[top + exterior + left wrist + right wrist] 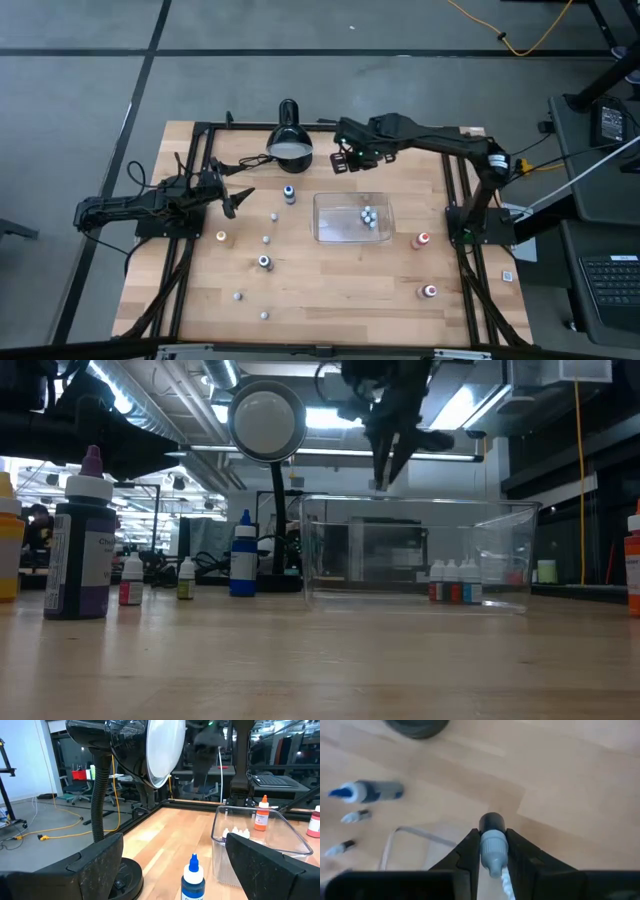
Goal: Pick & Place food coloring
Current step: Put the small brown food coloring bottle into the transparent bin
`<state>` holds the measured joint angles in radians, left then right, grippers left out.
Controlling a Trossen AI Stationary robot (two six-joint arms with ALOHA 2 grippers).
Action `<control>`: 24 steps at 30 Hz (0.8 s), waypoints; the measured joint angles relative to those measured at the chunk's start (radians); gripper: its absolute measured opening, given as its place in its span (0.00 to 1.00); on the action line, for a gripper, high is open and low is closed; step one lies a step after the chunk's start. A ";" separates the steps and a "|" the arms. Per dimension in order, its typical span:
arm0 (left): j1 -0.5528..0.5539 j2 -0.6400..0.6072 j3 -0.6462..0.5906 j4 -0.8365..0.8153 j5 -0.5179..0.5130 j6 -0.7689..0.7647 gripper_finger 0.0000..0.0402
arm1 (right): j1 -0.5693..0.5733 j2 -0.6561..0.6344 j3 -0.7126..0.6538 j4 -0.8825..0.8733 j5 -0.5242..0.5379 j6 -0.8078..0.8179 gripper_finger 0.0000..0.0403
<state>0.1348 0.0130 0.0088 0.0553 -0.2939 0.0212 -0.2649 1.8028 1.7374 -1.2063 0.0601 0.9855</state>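
Observation:
Small food coloring bottles stand scattered on the wooden table: a blue-topped one (289, 192), a dark one (264, 262), an orange-topped one (221, 237), two red ones (423, 240) (429, 291) and several tiny pale ones. Several more stand inside the clear tray (352, 217), at its right end (452, 582). My right gripper (345, 160) hangs above the table just beyond the tray's far edge, shut on one tiny bottle (492, 847). My left gripper (237, 198) is open at the left side, level, facing the blue-topped bottle (192, 875). My right gripper pinches a tiny bottle with a pale grey cap (493, 851) between its two fingers (467, 852). The fingers point down from above, and the bottle lies along them, lifted clear of the table. Its dark end (492, 821) sticks out past the fingertips.
A black dome desk lamp (290, 140) stands at the table's far edge, close to the left of my right gripper, its shade (265, 420) facing the near side. The black frame rails (200, 180) border the table on the left and right.

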 joint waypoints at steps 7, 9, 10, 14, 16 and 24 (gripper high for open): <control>0.000 0.000 0.000 0.000 0.000 0.000 0.87 | 0.116 -0.094 -0.124 0.014 -0.010 0.104 0.20; 0.000 0.000 0.000 0.000 0.000 0.000 0.87 | 0.156 -0.112 -0.164 0.025 -0.011 0.137 0.20; 0.000 0.000 0.000 0.000 0.000 0.000 0.87 | 0.175 -0.120 -0.183 0.034 -0.011 0.153 0.19; 0.000 0.000 0.000 0.000 0.000 0.000 0.87 | 0.248 -0.125 -0.249 0.091 -0.022 0.217 0.20; 0.000 0.000 0.000 0.000 0.000 0.000 0.86 | 0.273 -0.125 -0.280 0.139 -0.036 0.242 0.20; 0.000 0.000 0.000 0.000 0.000 0.000 0.86 | 0.309 -0.089 -0.372 0.220 -0.063 0.296 0.20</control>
<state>0.1347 0.0130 0.0086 0.0551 -0.2939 0.0214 0.0444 1.7141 1.3656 -0.9867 -0.0032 1.2818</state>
